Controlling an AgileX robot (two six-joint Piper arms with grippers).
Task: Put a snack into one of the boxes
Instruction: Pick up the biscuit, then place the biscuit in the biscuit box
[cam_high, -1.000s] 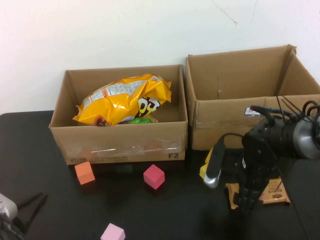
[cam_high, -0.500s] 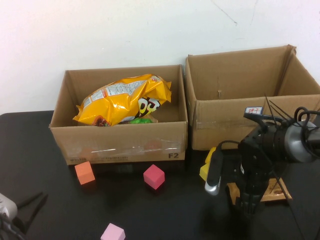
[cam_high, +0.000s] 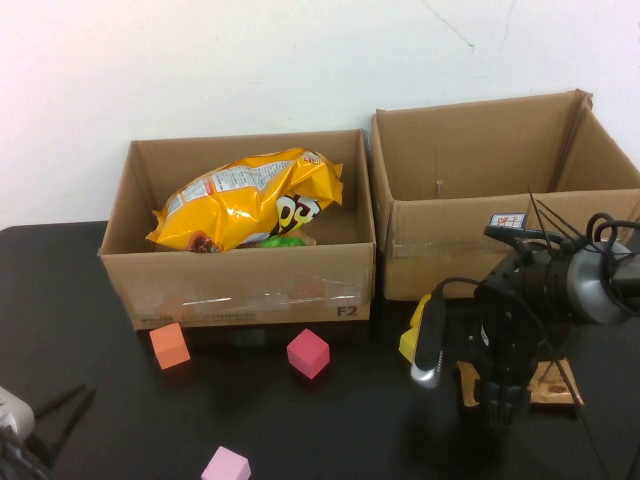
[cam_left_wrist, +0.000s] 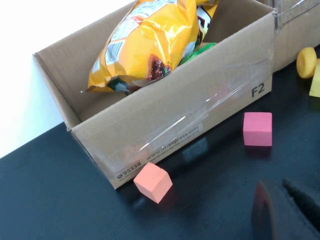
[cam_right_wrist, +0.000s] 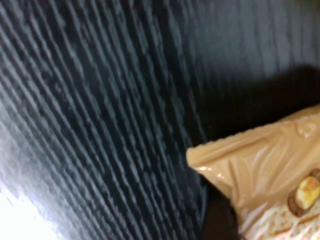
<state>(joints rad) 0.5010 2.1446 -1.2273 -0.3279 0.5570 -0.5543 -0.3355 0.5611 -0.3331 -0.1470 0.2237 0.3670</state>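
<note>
Right wrist view shows the tan snack packet (cam_right_wrist: 270, 175) close up: a thin crinkled film pouch with a crimped, serrated edge seam, lying flat on the black desk (cam_right_wrist: 100, 100). It looks very light, soft and easily crushed, and the glossy film is probably slippery, so the safest hold is likely a pinch across the flat seam or a corner rather than the puffed middle. In the high view the snack packet (cam_high: 553, 384) lies near the desk's right edge, just in front of the right-hand cardboard box (cam_high: 500, 225), mostly hidden under the right arm; its long axis appears to run roughly parallel to the front edge, though which end is the top cannot be told. The right end effector (cam_high: 497, 405) points straight down at the packet's left end, and whether it is spread or pinched cannot be told. The left end effector (cam_high: 60, 415) sits low at the front-left corner with its two thin fingers spread apart, holding nothing. The left-hand box (cam_high: 240, 290) already holds a large yellow chip bag (cam_high: 250, 200).
</note>
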